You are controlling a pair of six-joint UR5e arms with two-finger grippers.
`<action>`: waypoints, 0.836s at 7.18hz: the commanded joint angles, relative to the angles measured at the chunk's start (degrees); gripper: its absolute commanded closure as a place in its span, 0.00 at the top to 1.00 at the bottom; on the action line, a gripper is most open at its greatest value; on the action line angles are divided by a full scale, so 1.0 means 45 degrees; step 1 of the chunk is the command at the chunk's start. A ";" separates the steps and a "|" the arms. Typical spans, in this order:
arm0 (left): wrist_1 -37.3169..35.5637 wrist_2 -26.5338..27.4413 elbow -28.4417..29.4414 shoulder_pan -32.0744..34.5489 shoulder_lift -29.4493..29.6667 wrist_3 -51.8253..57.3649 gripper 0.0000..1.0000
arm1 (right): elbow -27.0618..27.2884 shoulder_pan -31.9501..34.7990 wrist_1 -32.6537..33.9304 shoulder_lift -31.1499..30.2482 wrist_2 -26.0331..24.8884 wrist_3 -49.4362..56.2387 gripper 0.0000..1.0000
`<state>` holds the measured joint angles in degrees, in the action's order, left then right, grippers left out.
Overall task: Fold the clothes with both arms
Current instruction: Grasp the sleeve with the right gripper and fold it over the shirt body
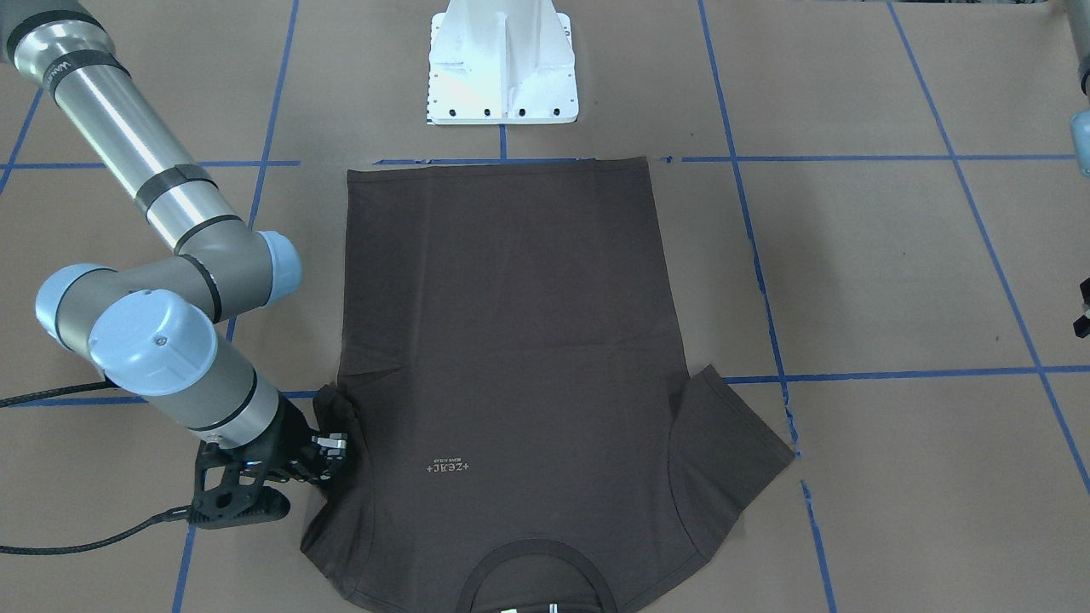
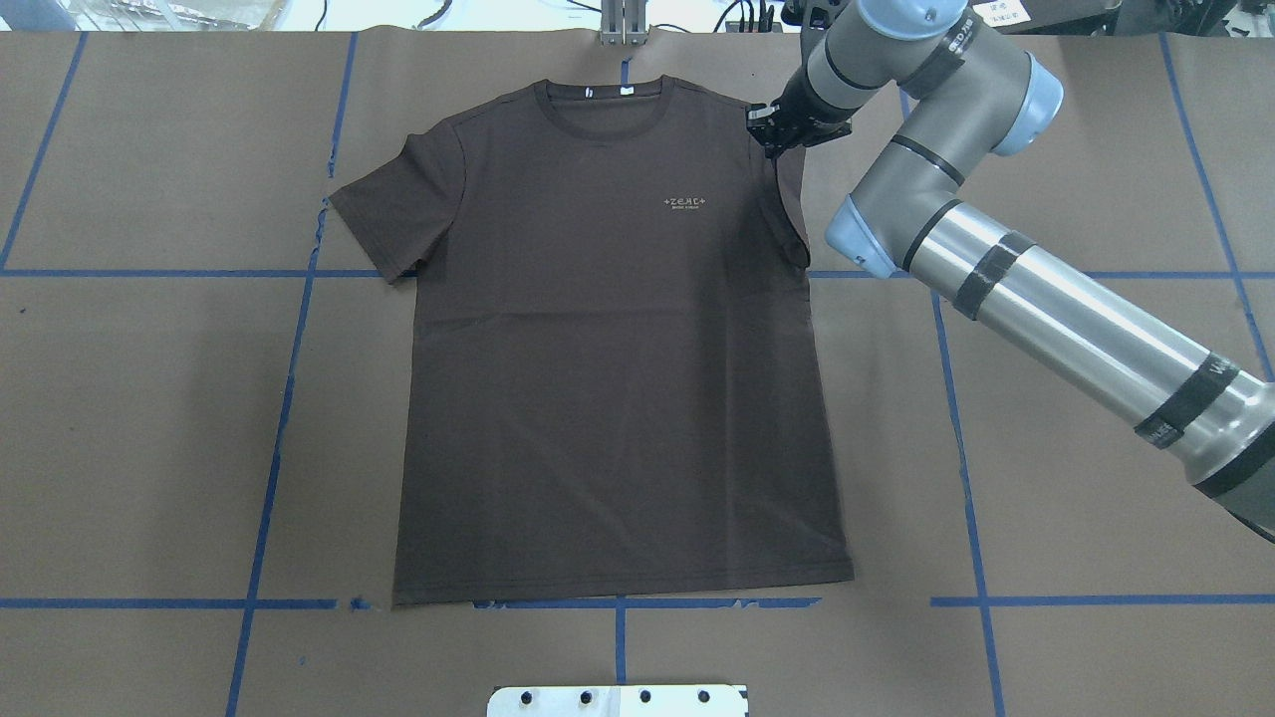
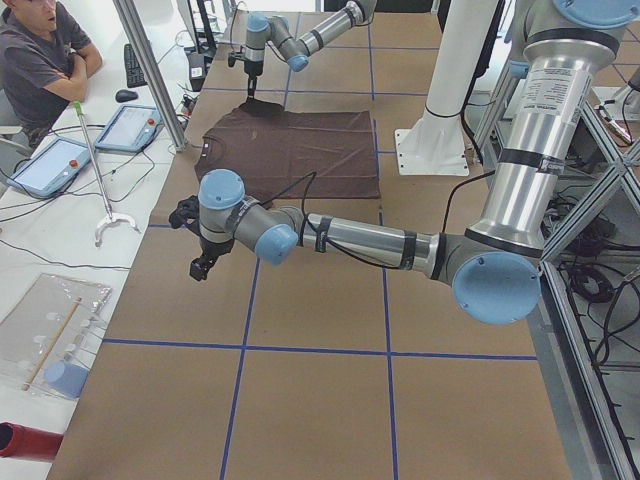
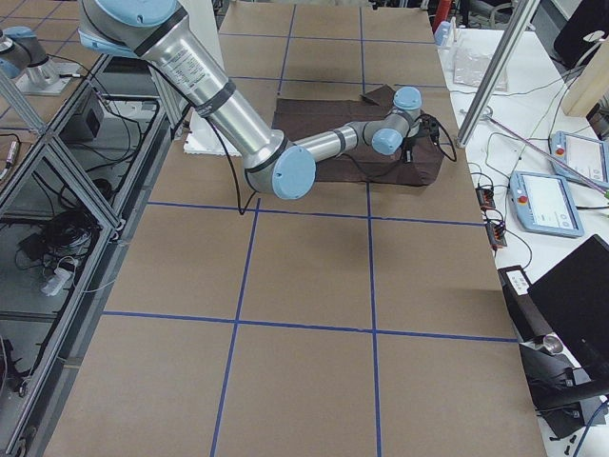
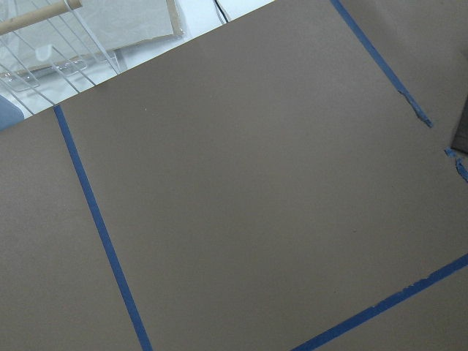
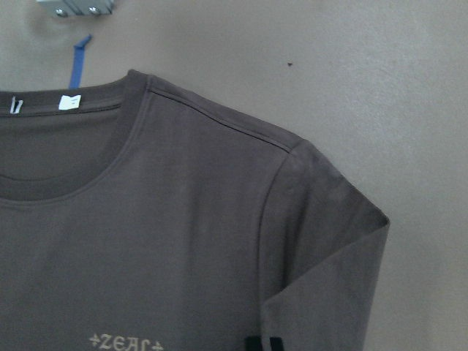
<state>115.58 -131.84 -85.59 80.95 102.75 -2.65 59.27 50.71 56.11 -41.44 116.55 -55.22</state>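
**Front-facing view.** The dark brown T-shirt lay flat, chest up, on the table. Its long axis ran from the hem by the white pedestal to the collar at the operators' edge. The right hand stood against the left sleeve, whose cloth was bunched up at it; the right sleeve lay spread.

**Overhead view.** The right hand was at the shoulder seam, with the shirt's body lying to its left.

**Left-side view.** The left hand hung over bare table, well apart from the shirt. Whether it was wide or narrow could not be told.

**Left wrist view.** Mostly table and blue tape showed.

**Right wrist view.** Two dark fingertips, narrowly set, met the sleeve cloth and appeared to pinch it. On this evidence the right arm was the nearer, and the coming fold would carry the sleeve inward across the chest.
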 commanded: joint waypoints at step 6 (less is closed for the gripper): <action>0.0000 0.0019 -0.0004 0.0020 -0.0002 -0.0074 1.00 | -0.0106 -0.1580 -0.0496 0.0772 -0.2678 -0.0073 1.00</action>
<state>115.59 -131.82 -85.68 81.03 102.67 -2.90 58.82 43.71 53.97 -37.96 104.62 -55.48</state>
